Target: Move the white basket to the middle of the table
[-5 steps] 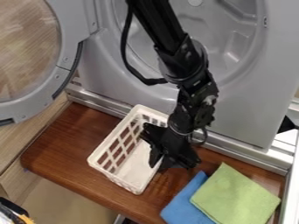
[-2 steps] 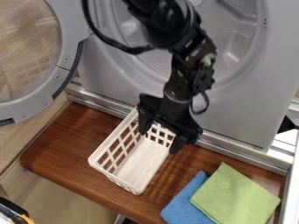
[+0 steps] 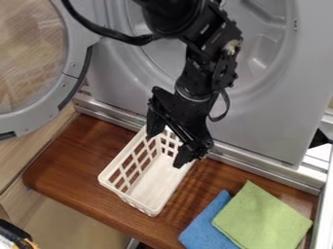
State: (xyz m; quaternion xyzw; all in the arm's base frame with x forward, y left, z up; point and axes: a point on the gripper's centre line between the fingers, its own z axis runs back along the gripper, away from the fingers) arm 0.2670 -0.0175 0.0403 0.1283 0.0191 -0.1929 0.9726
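My gripper [image 3: 169,148] hangs over the far end of the white basket, its two fingers spread wide, one near each long side. The white basket [image 3: 153,194] stands upright on the brown wooden table [image 3: 71,160], set at a slant, with lattice walls and a bare floor inside. Part of its far rim is hidden behind the gripper. Whether the fingers touch the basket, I cannot tell.
A green cloth [image 3: 263,219] overlaps a blue cloth [image 3: 208,226] to the right of the basket. Behind the table rises a grey machine front [image 3: 260,121], with its round door [image 3: 39,116] swung out at the left.
My gripper has moved up and back from over the basket's middle to its far end, turning slightly. The basket has hardly moved.
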